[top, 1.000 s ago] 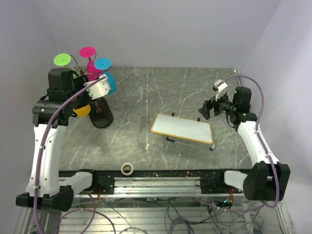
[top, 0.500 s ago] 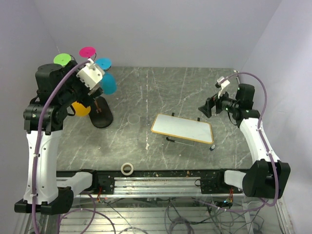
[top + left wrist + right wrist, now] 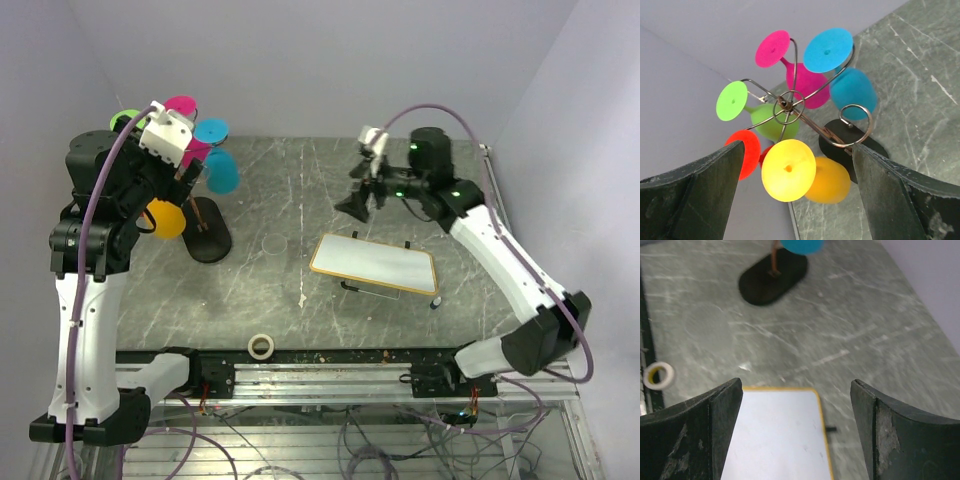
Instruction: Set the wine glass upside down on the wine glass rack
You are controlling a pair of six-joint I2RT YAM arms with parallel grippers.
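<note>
No legible text, no labels, brands or numbers

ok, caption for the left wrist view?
Open left claw facing the wine glass rack, five coloured glasses hung upside down.

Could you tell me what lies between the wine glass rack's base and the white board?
In the top view, only marble table with one clear glass separates wine glass rack and white board.

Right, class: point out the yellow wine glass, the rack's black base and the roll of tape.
yellow wine glass (image 3: 788, 170), left wrist view, on its round foot.
rack's black base (image 3: 765, 287), right wrist view, middle of the oval.
roll of tape (image 3: 669, 377), right wrist view, on its white band.
</note>
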